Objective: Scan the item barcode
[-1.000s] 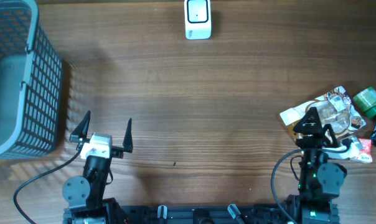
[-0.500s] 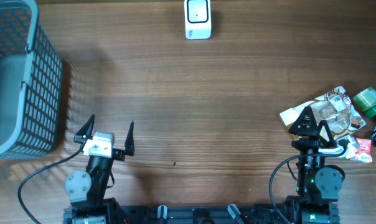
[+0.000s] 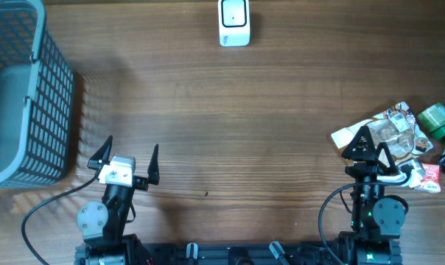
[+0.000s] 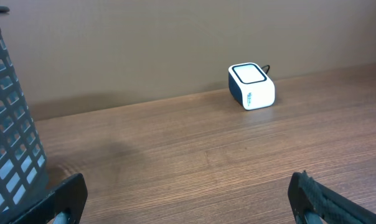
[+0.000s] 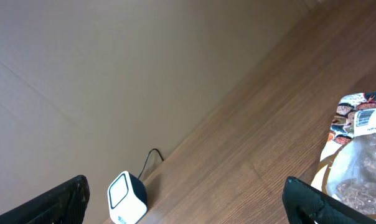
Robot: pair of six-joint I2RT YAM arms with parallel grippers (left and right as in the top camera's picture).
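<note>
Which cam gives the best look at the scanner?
Left wrist: the scanner sits whole and unobstructed, with its top window and dark-and-white side both visible. Overhead shows its top and front faces, at the frame's top edge. Right wrist catches it small at the bottom of the frame, with its cable behind.

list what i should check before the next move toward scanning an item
1. Left claw open with nothing between its fingers: ok.
2. Right claw open with nothing between its fingers: ok.
3. Pile of packaged items close to the right claw, which overlaps its near edge from overhead: ok.
4. White and blue box-shaped scanner standing at the far edge with nothing in front of it: ok.
5. Barcode facing up on the white label of the nearest packet: ok.
6. Grey plastic mesh basket out of the way on the left: ok.
</note>
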